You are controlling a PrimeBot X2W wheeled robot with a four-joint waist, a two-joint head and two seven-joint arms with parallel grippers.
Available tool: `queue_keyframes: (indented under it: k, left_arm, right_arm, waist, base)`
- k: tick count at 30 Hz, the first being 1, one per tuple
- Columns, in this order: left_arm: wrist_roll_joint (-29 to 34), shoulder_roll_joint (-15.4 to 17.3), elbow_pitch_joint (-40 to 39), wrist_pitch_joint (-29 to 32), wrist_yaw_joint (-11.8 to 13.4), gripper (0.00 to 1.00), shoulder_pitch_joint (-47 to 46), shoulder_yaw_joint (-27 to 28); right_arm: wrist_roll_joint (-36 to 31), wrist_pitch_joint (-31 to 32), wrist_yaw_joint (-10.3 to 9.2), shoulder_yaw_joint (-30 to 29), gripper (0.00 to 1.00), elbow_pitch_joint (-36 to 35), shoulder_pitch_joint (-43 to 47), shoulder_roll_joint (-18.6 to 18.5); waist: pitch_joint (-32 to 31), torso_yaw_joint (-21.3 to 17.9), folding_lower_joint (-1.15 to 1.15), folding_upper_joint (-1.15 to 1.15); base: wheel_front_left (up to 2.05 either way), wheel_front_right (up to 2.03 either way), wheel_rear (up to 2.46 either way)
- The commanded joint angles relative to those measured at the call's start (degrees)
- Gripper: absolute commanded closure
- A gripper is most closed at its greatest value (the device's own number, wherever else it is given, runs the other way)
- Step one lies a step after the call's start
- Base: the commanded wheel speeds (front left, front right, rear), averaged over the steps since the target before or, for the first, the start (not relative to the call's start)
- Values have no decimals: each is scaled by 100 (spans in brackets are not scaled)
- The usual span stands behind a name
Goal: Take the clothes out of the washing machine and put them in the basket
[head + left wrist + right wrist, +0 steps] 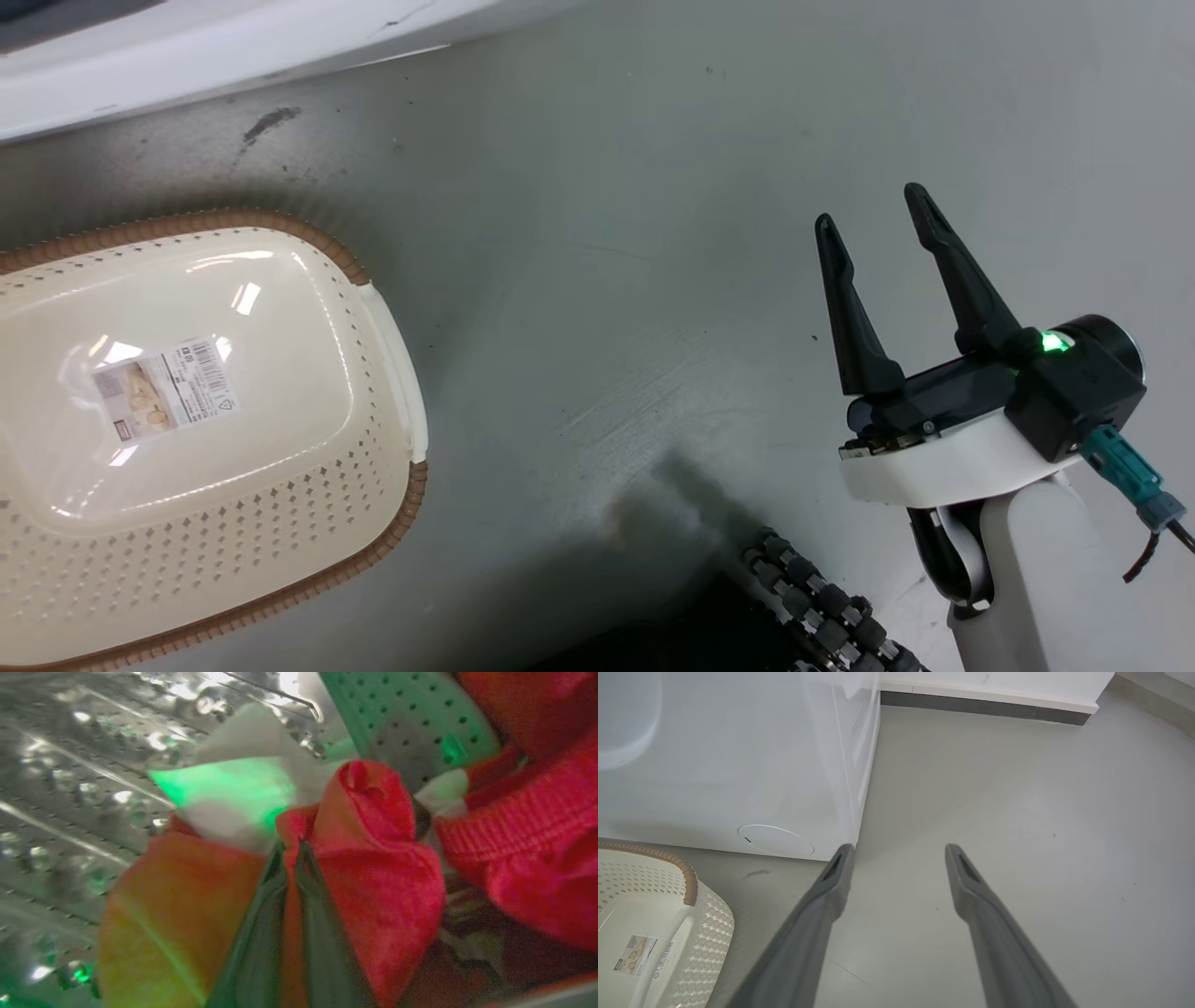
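**Status: first pick in hand, nothing yet in the basket**

1. Left tool. The left tool (pixel 293 847) is inside the washing machine (pixel 738 765), against the shiny perforated drum (pixel 70 788). Its two fingers are drawn together and pinch a fold of red fabric between them. The clothes (pixel 383 896) bunch around the fingertips, with a patch of white trim (pixel 243 788) just behind the pinch.

2. Second mass of fabric. More red cloth (pixel 528 858) with a ribbed band lies to the right of the pinched fold. The wrist view is blurred and tinted green, so it cannot be told whether this is a separate garment or part of the same one.

3. Right tool. The right tool (pixel 869 207) hangs over the grey floor (pixel 607 233) with its fingers spread apart and nothing between them. It is well apart from both basket and machine.

4. Basket. The basket (pixel 373 280) stands on the floor near the front of the machine. Its bare bottom and a paper label (pixel 163 387) are visible, and no red fabric lies in the part shown.

5. Progress. Judged from these views, the task is at an early stage. A grip is made, but all visible fabric is inside the drum. Left to do: draw the pinched item out through the door, release it into the basket, and repeat for whatever is left.
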Motion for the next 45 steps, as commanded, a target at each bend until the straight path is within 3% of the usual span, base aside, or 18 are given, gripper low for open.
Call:
queue_keyframes:
  k: [1, 9, 10, 19, 26, 31, 34, 45]
  left_arm:
    - [26, 91, 174, -191, 12, 100, 61, -47]
    - [-95, -385, 738, -1833, 71, 100, 478, 110]
    - [-212, -622, 1022, -2448, 86, 100, 796, 157]
    - [-503, -1327, 1598, -4165, 128, 100, 1760, 308]
    - [-637, -1932, 1900, -5526, 441, 100, 2569, 450]
    - [-664, -2198, 1754, -5813, 593, 100, 3132, 704]
    - [-495, -2184, 1088, -5822, 790, 100, 3549, 1173]
    - [379, -2363, -818, -5814, 918, 100, 5471, 2552]
  right_arm:
    - [-3, -12, -6, -30, 0, 33, -103, 7]
    - [-67, -12, -6, -209, 0, 139, -119, 7]
    - [-166, -12, -6, -318, 0, 180, -67, 6]
    - [-508, -12, -6, -630, 0, 344, 173, 5]
    - [-712, -12, -6, -1061, 0, 459, 370, 2]
    - [-869, -12, -6, -1216, 0, 514, 487, 4]
    - [-946, -12, -6, -1303, 0, 527, 526, 2]
    - [-1042, -12, -6, -1599, 0, 636, 799, 4]
  waist:
    - [-78, 32, 0, 0]
    - [-679, 192, 0, 0]
    - [-964, 295, 0, 0]
    - [-1827, 691, 0, 0]
    - [-2477, 1098, 0, 0]
    - [-2919, 1273, 0, 0]
    - [-3141, 1378, 0, 0]
    - [-3776, 1717, 0, 0]
  base:
    - [0, 0, 0]
    - [0, 0, 0]
    - [0, 0, 0]
    - [0, 0, 0]
    - [0, 0, 0]
    - [0, 0, 0]
    - [0, 0, 0]
    - [0, 0, 0]
